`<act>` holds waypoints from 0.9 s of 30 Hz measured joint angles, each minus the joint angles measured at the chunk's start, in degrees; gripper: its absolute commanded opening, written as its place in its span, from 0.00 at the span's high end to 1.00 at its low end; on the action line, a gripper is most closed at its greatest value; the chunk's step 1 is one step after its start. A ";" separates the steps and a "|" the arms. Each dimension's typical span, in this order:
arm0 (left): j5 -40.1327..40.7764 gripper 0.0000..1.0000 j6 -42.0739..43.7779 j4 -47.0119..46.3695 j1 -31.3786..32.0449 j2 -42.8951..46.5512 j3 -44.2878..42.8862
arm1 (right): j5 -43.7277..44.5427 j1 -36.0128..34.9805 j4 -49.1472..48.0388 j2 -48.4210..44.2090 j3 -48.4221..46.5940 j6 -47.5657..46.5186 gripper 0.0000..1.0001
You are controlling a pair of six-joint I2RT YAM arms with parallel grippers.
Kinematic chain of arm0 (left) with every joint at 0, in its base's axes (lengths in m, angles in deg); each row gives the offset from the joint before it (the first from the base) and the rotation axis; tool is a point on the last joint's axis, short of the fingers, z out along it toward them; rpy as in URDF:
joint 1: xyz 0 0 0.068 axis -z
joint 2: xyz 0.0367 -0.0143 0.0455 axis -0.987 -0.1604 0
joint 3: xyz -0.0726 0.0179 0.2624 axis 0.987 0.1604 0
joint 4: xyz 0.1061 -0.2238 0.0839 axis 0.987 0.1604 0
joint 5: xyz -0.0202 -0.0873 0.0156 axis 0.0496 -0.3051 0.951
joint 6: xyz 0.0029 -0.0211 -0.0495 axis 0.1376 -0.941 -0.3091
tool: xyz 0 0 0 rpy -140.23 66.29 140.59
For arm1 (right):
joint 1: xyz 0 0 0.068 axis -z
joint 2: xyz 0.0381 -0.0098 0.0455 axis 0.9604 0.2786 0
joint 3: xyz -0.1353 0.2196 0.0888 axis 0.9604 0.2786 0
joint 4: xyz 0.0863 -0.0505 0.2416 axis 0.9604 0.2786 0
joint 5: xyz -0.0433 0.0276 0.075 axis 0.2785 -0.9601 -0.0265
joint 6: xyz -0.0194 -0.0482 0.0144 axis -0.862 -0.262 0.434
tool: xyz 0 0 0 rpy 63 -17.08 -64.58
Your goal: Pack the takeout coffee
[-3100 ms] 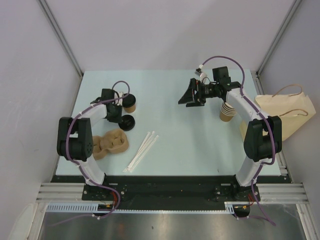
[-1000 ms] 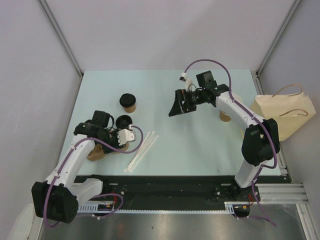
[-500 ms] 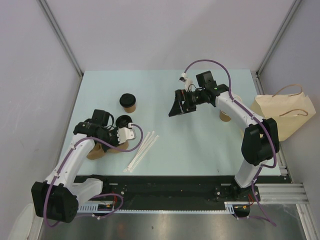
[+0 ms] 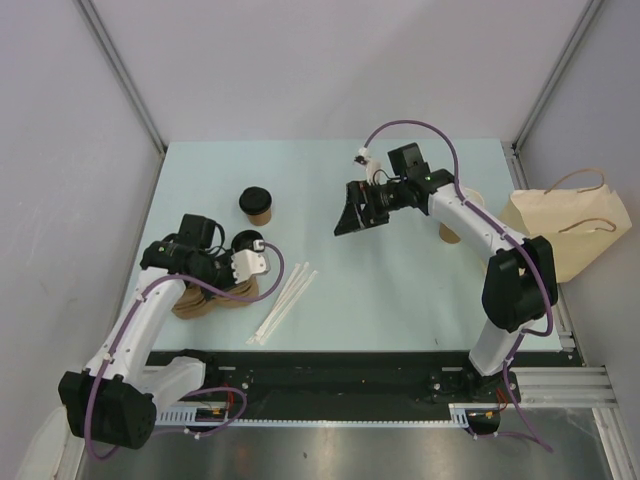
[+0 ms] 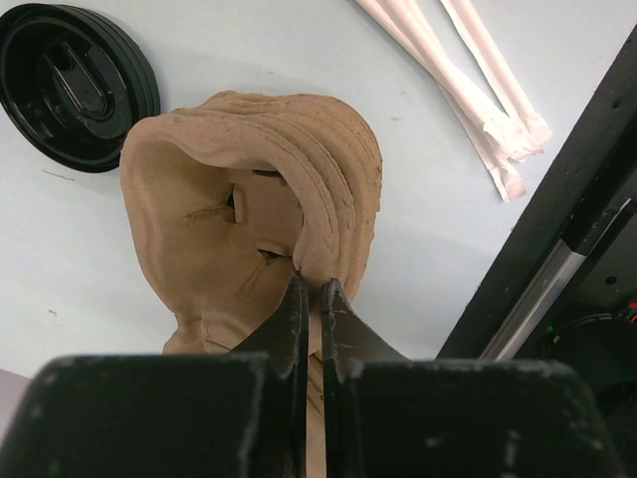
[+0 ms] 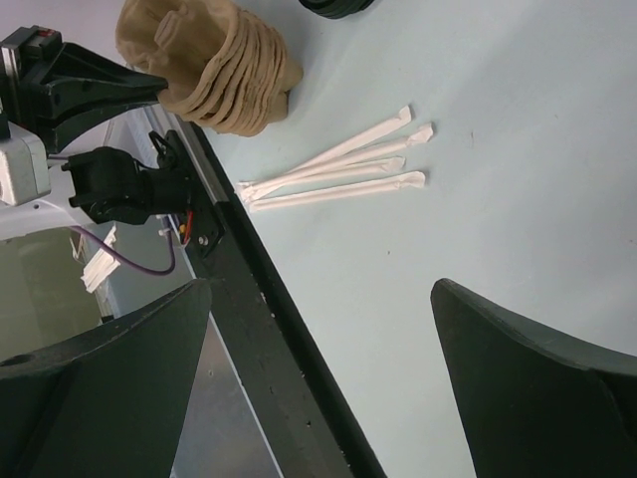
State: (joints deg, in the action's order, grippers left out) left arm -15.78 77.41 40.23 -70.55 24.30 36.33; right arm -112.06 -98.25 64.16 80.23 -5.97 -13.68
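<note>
Takeout coffee [image 4: 257, 203] upright beyond left gripper [image 5: 311, 289], clamped on brown carrier stack [image 5: 249, 199]; right gripper [image 4: 352, 214] spread apart.

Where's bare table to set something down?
Widest: near centre, between the straws and the right arm. Also the far strip behind the takeout coffee. Crowded: near-left, around loose lids and pulp carriers.

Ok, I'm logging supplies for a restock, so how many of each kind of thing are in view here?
Lidded coffee cup: 1
Stack of loose black lids: 1
Stack of lidless cups: 1
Stack of pulp cup carriers: 1
Wrapped straws: 4
Paper bag: 1
Total: 9
</note>
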 measured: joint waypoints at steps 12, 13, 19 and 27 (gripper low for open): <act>0.00 0.82 -1.60 -0.39 0.00 -0.02 0.00 | -0.68 -3.13 -0.33 1.07 -0.02 0.00 0.02; 0.00 0.81 -1.62 -0.42 0.00 -0.07 0.00 | -0.68 -3.19 -0.33 1.07 -0.02 0.00 0.02; -0.04 0.77 -2.08 -0.48 0.00 -0.31 0.00 | -0.66 -3.21 -0.31 1.07 -0.04 -0.02 0.02; -0.17 0.94 -2.19 -0.61 0.02 -0.50 -0.11 | -0.66 -3.19 -0.31 1.07 -0.04 -0.07 0.02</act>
State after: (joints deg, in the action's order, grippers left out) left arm -15.95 75.22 39.61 -70.53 23.80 36.22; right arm -112.72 -101.44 63.85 81.30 -6.01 -13.75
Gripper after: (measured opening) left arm 0.130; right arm 0.984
